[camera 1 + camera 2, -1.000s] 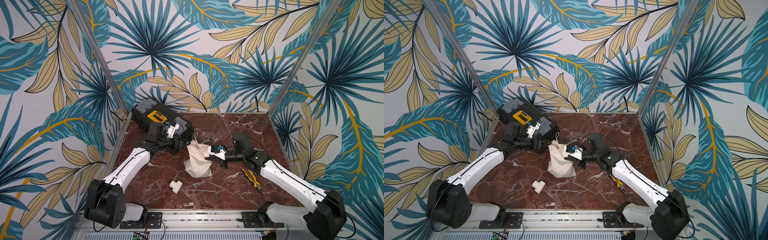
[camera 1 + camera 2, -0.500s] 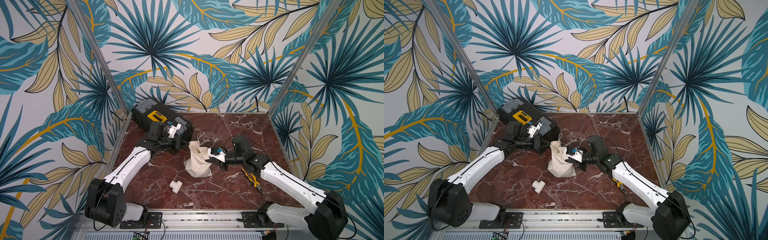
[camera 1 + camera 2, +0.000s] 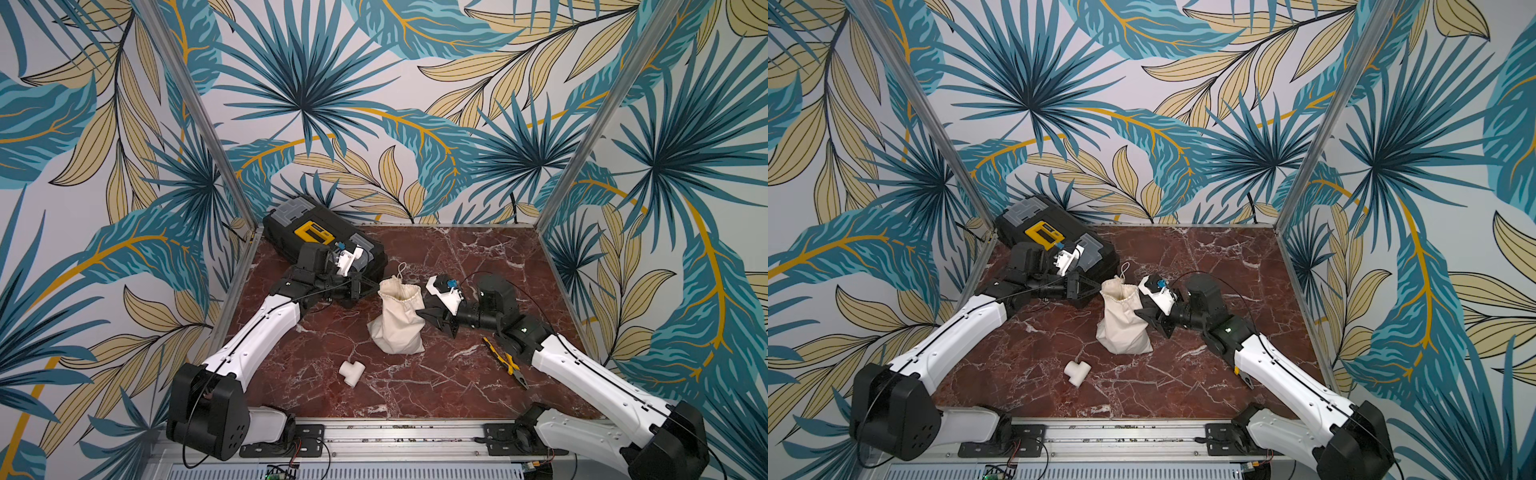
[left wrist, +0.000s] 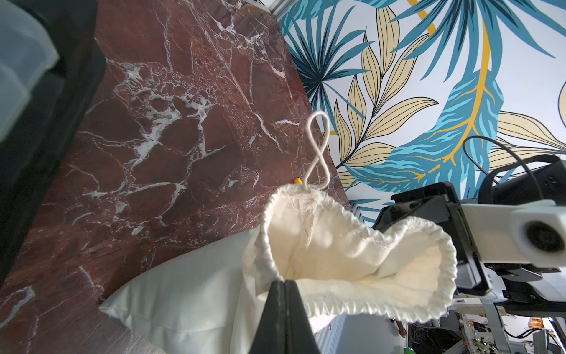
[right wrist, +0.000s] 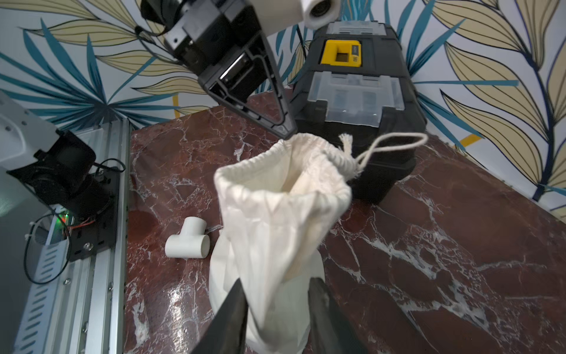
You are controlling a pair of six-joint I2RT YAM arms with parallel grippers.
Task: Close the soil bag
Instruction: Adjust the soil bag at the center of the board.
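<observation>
Left gripper [image 4: 284,288]: jaws pressed flat together, tips pinching the gathered rim of the soil bag [image 4: 337,263]; in a top view the same gripper [image 3: 374,286] meets the rim on the side facing the toolbox [image 3: 316,232]. Right gripper [image 5: 277,280]: jaws parted, one to each side of the bag's loose upper cloth, not clamped on it; in a top view it [image 3: 434,319] sits against the bag's opposite flank, below the rim. Soil bag [image 3: 397,328]: cream-white cloth, standing upright near the middle of the red marble table [image 3: 457,257], between the two grippers, base slumped and lumpy, mouth agape. Cord [image 4: 318,147]: thin white loop, twisted into a figure eight, rising from the rim's gathered point on the far side. Toolbox: black with yellow latch, in the back left corner, behind the left arm. Pipe fitting [image 3: 351,372]: white, T-shaped, lying on the marble in front of the bag, apart from it. Pliers [image 3: 505,361]: yellow-and-black handles, flat on the marble beside the right arm.
</observation>
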